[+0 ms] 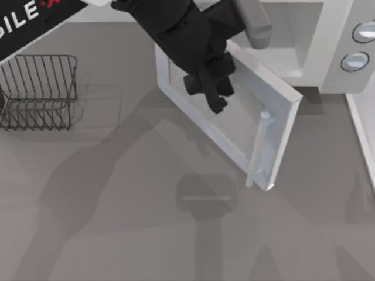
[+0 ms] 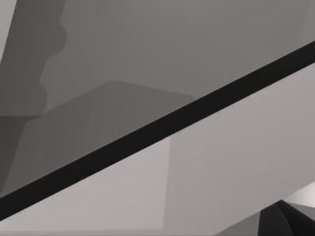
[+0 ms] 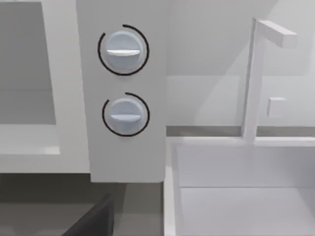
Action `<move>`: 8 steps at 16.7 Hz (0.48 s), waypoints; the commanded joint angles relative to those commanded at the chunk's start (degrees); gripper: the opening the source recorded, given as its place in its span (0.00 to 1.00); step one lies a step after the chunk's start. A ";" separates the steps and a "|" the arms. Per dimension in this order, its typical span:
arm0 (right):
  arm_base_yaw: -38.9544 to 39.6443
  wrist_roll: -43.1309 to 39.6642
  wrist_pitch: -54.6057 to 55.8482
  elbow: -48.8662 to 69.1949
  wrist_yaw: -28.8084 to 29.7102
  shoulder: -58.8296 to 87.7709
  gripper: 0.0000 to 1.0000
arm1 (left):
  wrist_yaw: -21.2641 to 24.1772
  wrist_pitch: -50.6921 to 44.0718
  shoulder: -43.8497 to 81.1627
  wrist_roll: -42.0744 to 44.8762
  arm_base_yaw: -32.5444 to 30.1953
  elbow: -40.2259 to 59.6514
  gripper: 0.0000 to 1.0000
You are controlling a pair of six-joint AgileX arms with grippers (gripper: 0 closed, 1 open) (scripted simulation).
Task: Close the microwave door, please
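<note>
Fingers on your left gripper look pressed close together, nothing pinched between them, though the dark arm covers enough that you can't be sure. They sit over the grey window of the microwave door, on its outer face, toward the hinge side. The door itself hangs wide open, swung out from the microwave body over the table, with its bar handle at the free edge, well apart from the fingertips.

Handling-wise, you're dealing with a stiff, flat panel on a hinge, probably light, so no real grip should be needed. A push on the outer face ought to swing it, and nearer the handle you'd get more leverage. Smooth window though, so the tips could skid.

Your right arm is parked, its wrist camera facing the two knobs.
</note>
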 joint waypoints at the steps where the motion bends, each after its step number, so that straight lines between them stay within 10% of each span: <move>1: 0.00 0.00 0.00 0.00 0.00 0.00 1.00 | 0.09 -0.31 0.29 -0.17 -0.44 -0.21 0.00; 8: 0.00 0.00 0.00 0.00 0.00 0.00 1.00 | -0.63 -1.27 2.73 -1.96 -2.13 1.50 0.00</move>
